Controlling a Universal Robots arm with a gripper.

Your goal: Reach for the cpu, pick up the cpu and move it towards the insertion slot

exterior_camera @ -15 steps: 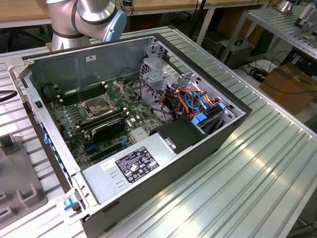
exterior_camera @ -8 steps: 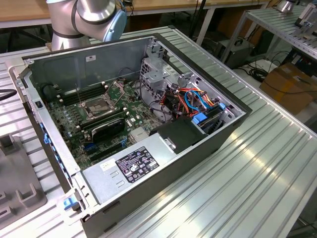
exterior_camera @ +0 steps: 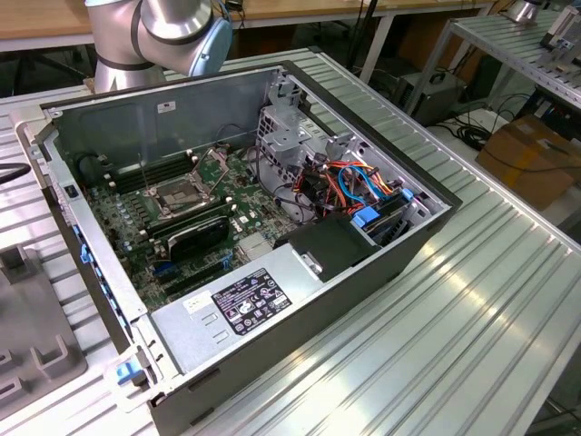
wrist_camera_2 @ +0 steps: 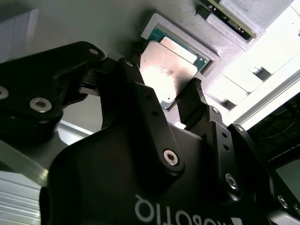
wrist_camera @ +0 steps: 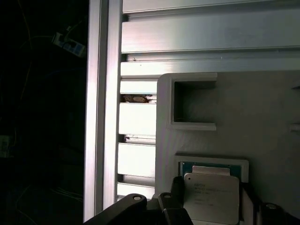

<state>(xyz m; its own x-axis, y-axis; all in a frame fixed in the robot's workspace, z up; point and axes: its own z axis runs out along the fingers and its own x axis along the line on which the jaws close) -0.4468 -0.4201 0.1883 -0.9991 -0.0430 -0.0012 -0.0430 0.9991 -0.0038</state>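
The chip [wrist_camera: 211,199] lies flat in a shallow square pocket of a pale grey holder [wrist_camera: 234,117], metal face up with a thin green edge showing along one side. The claw [wrist_camera_2: 161,79] is down around it, straddling the chip. I cannot tell whether it is already clamped on the edges or just short of them.

My main worry is the grip. The chip is thin and the pocket walls hug it closely. If the claw bites off-centre or catches the pocket rim as well, I expect the chip to tilt and jam in the pocket on the lift. It could also pop free.

Beside it is a second, empty pocket [wrist_camera: 194,101]. The holder sits on a table [wrist_camera: 136,126] of ribbed aluminium slats with dark gaps between them, so a dropped chip could slide into a groove or off the edge.

The socket [exterior_camera: 179,195] sits deep inside the open computer case [exterior_camera: 163,113]. The case walls and its raised metal plate [exterior_camera: 215,163] look like snags for a loosely held chip.
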